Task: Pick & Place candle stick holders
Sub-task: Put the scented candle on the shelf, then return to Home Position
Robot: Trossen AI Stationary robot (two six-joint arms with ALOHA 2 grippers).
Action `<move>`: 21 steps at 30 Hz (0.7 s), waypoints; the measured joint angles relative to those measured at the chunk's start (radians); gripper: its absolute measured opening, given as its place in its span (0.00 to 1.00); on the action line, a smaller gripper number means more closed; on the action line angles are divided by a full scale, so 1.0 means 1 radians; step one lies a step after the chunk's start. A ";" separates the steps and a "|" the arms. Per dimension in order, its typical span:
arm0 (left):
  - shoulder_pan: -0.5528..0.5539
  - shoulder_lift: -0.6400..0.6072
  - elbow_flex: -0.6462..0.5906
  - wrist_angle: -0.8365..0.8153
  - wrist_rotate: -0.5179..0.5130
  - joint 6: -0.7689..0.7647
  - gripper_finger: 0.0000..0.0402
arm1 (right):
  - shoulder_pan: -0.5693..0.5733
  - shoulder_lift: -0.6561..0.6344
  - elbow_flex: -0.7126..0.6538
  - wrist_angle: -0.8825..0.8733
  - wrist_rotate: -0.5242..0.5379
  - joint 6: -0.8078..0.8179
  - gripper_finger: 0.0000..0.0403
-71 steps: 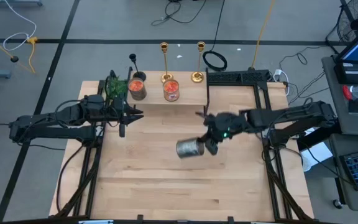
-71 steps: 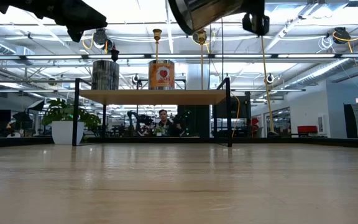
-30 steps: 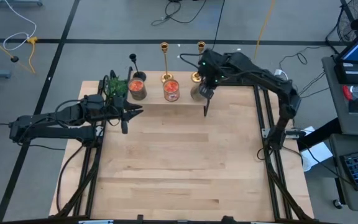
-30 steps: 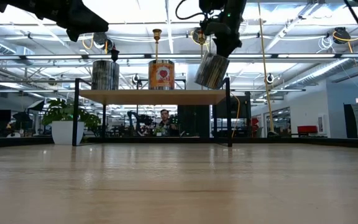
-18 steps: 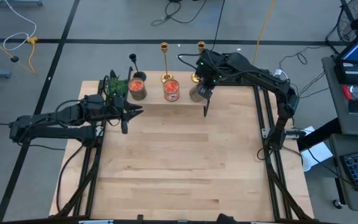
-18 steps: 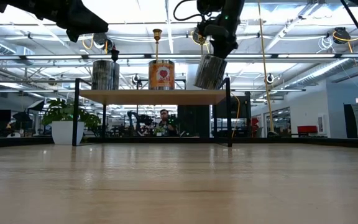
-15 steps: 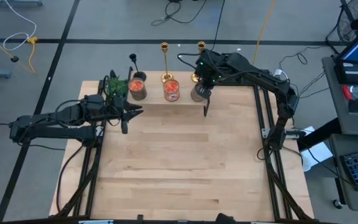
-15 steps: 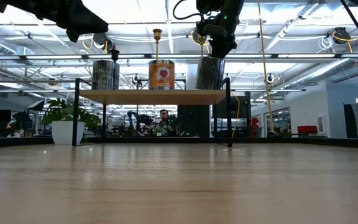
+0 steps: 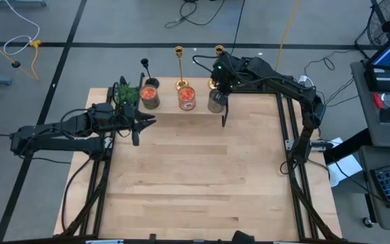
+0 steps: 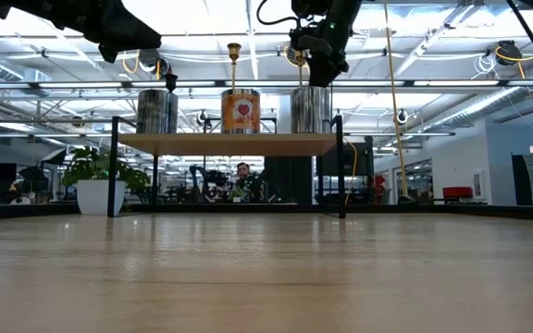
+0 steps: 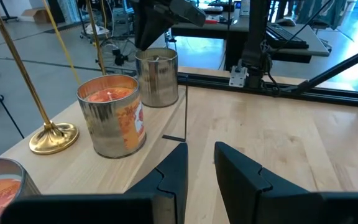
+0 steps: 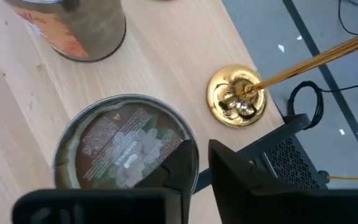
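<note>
Two gold candle stick holders and a shorter black one stand on their round bases along the far side of a raised wooden shelf. My right gripper is opening on a silver can that stands upright on the shelf, next to the right gold holder's base. My left gripper hovers near the shelf's left part, empty, its fingers a little apart. Both gold holders show in the left wrist view. My right gripper is letting go of the silver can's rim, on the side toward the right gold holder. One finger is inside the can and one outside. The fingers come from above, pointing down. The can stands upright with its bottom on the shelf.
Two cans with orange candles stand on the shelf left of the silver can. A green plant stands at the shelf's left end. The shelf rests on black legs. The wooden table lies below it.
My right gripper has moved across to the shelf's right part with the silver can. The can hung tilted over the middle of the table and now stands upright on the shelf. The gripper is opening at the rim.
</note>
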 joint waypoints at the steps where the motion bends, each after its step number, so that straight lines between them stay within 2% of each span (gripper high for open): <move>1: 0.000 0.000 0.000 0.000 0.000 0.000 0.21 | 0.000 0.000 0.000 0.003 0.000 -0.002 0.14; 10: 0.000 0.000 0.000 -0.008 0.000 0.001 0.21 | 0.033 -0.048 -0.001 0.081 -0.001 -0.040 0.21; 15: 0.000 -0.004 0.000 -0.007 -0.003 0.019 0.21 | 0.101 -0.108 -0.001 0.044 0.000 -0.041 0.17; 19: 0.000 -0.032 0.000 -0.008 -0.055 0.042 0.21 | 0.176 -0.160 -0.007 0.034 -0.005 -0.061 0.12; 21: 0.000 -0.059 0.000 -0.010 -0.069 0.037 0.21 | 0.208 -0.198 -0.032 0.055 -0.052 -0.075 0.11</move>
